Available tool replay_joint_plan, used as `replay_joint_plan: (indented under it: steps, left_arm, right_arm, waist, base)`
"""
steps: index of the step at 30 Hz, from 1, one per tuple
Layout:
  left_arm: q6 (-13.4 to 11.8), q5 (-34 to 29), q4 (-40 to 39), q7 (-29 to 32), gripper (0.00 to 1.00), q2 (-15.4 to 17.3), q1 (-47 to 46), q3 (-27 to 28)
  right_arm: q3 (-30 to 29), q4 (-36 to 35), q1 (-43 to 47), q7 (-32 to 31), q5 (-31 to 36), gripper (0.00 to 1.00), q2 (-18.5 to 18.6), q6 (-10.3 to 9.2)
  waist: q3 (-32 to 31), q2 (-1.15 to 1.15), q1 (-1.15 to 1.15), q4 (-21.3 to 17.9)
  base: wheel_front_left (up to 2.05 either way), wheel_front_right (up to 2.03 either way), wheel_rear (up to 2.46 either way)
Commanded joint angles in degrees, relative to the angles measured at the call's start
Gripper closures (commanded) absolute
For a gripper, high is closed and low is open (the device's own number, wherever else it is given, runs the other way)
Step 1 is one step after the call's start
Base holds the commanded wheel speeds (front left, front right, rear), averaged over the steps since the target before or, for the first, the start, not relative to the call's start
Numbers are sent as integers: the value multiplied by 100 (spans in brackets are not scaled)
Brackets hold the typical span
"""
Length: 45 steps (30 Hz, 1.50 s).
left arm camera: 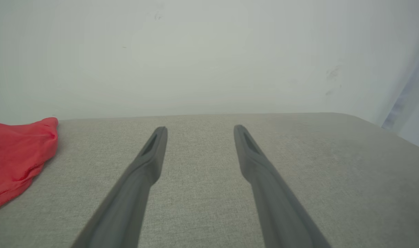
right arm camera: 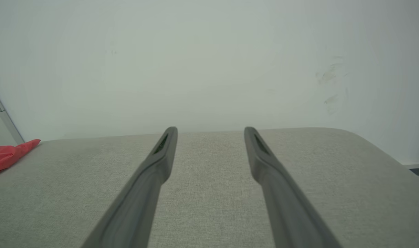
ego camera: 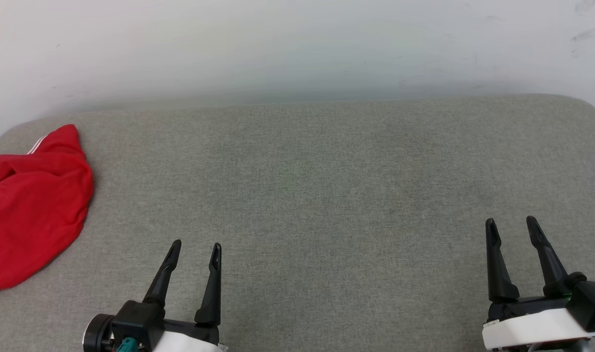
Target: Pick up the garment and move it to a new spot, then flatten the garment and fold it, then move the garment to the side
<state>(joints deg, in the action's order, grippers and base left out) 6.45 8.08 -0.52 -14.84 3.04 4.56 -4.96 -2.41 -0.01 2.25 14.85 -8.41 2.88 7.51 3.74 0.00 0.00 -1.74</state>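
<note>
A crumpled red jersey garment (ego camera: pixel 33 205) with a thin white stripe lies bunched at the far left edge of the grey fabric-covered worktop (ego camera: pixel 326 186). Near it, the left gripper (ego camera: pixel 195 246) has its fingers spread and empty. Well apart, the right gripper (ego camera: pixel 511 222) has its fingers parted too, holding nothing.

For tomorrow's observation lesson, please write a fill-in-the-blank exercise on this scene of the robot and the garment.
1. The crumpled garment is ____ in colour.
2. It lies at the robot's ____ end of the grey fabric surface.
3. The left gripper and the right gripper hold nothing, and their jaws stand ____ (open or shut).

Missing words: red; left; open.
</note>
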Motion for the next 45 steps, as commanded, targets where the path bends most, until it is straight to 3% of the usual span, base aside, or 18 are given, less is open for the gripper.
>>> replay_joint_plan:
  steps: [1,23,30,45]
  left_arm:
    - [37,-109,15,-46,0,-11,30,4]
    - [89,98,90,-39,0,-16,-18,67]
    - [93,64,83,-39,0,-14,-59,227]
    - [77,-52,-22,-39,0,-17,122,612]
  right_arm:
    - [15,-1,-35,47,91,0,-1,-3]
    - [137,23,54,36,-6,0,-1,-3]
    - [409,11,99,36,25,0,0,-4]
    - [825,81,101,36,-54,0,-2,-3]
  waist:
    - [2,0,0,-1]
    - [-17,0,0,160]
    - [42,0,0,671]
    - [-86,0,0,2190]
  base:
    - [0,0,0]
    - [0,0,0]
    - [0,0,0]
    - [0,0,0]
